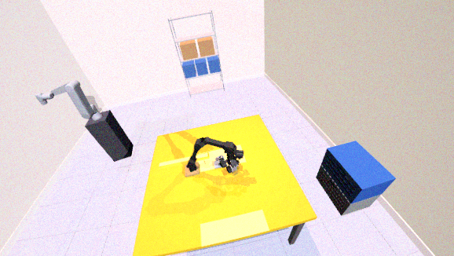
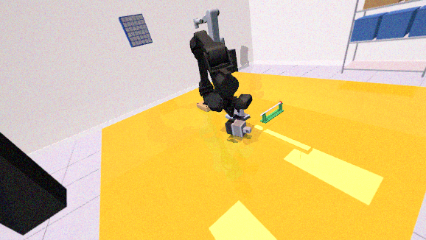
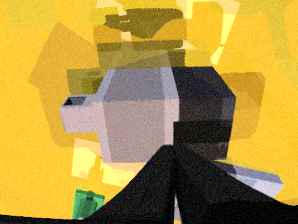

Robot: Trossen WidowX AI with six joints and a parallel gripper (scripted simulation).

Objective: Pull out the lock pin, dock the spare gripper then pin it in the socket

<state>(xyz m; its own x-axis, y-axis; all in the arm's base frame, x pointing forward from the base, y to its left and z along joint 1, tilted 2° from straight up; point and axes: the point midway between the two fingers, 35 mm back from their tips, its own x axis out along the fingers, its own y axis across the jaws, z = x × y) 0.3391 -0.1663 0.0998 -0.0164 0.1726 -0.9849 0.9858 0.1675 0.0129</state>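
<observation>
The spare gripper (image 2: 239, 128) (image 3: 134, 122), a grey and black block, lies on the table. Its spigot (image 3: 80, 116) points left in the wrist view, with a dark hole. My gripper (image 3: 172, 153) is shut and empty, its fingertips together over the near side of the spare gripper; contact cannot be told. The grey mount (image 2: 240, 113) stands behind the spare gripper in the exterior view, partly hidden by my arm. A grey plate edge (image 3: 257, 181) shows at lower right in the wrist view. The lock pin (image 2: 271, 109), white with a red end, lies across the green rack (image 2: 273, 116) (image 3: 87, 204), outside the socket.
The arm's wooden base block (image 1: 192, 171) (image 2: 203, 106) stands on the yellow table (image 1: 236, 196) (image 2: 166, 191). The green rack is close to the mount and spare gripper. Pale patches and arm shadows cross the table. The blue-topped cabinet (image 1: 361, 169) is off the table.
</observation>
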